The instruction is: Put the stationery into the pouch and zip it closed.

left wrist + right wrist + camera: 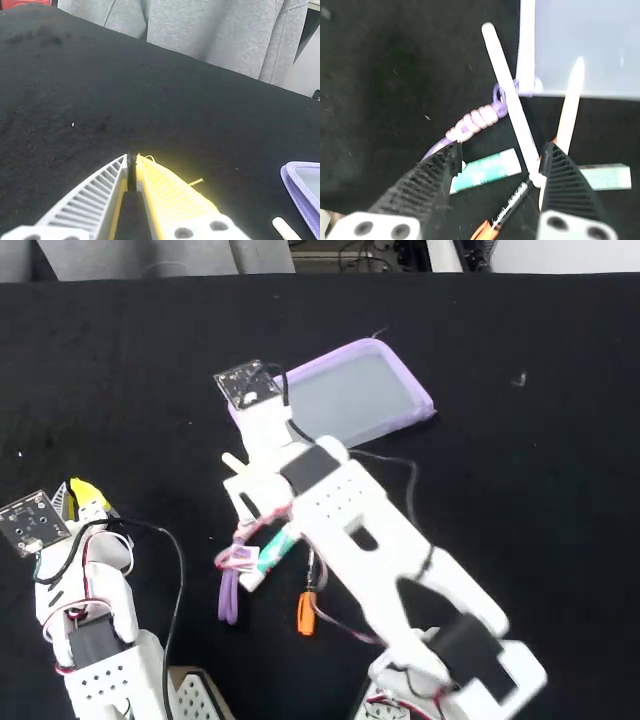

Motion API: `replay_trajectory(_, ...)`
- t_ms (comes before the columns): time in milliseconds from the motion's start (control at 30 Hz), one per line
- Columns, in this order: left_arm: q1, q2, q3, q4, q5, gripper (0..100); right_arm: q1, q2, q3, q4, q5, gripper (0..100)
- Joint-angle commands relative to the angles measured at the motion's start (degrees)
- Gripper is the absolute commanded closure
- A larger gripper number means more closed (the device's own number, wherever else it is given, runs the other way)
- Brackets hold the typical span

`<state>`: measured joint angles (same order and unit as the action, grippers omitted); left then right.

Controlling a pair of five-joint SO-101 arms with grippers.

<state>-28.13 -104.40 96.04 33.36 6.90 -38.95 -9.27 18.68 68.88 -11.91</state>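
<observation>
Pouch [580, 45] edge near right claw [501, 156], wide over white pens [507, 95]; left claw [133, 161] closed, black tabletop [100, 90] beyond.

**Left gripper closed, pouch corner off to one side**

The left gripper [132, 160] has its two tips pressed together with nothing held between them, a ribbed white finger [92, 197] against a yellow finger [170, 197]. A thin yellow strand [196, 182] sticks out from the yellow finger's outer edge. Ahead of the tips stretches the black table [150, 95], with a tiny white speck [73, 124] on the white finger's side. On the yellow finger's side, well apart from the gripper, a corner of the purple pouch [299, 181] shows, and near it the rounded end of a white stick [283, 226]. Grey fabric [215, 30] hangs beyond the table's far edge.
</observation>
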Motion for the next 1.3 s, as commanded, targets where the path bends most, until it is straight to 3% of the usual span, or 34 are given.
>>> replay_trajectory(0,-0.66,0.09,1.36,0.18,-0.53,96,-1.41,4.97,-9.45,6.68,-0.44,74.8)
replay_trajectory(233,-0.66,0.09,1.36,0.18,-0.53,96,-6.86,12.0,-14.37,10.02,-0.26,74.7)
replay_trajectory(633,-0.66,0.0,1.36,-0.18,-0.53,96,-5.27,18.42,-8.22,-4.75,-3.52,75.0)
replay_trajectory(1267,-0.66,0.0,1.36,-0.18,-0.53,96,-5.54,28.88,-11.21,-10.29,-8.88,75.0)
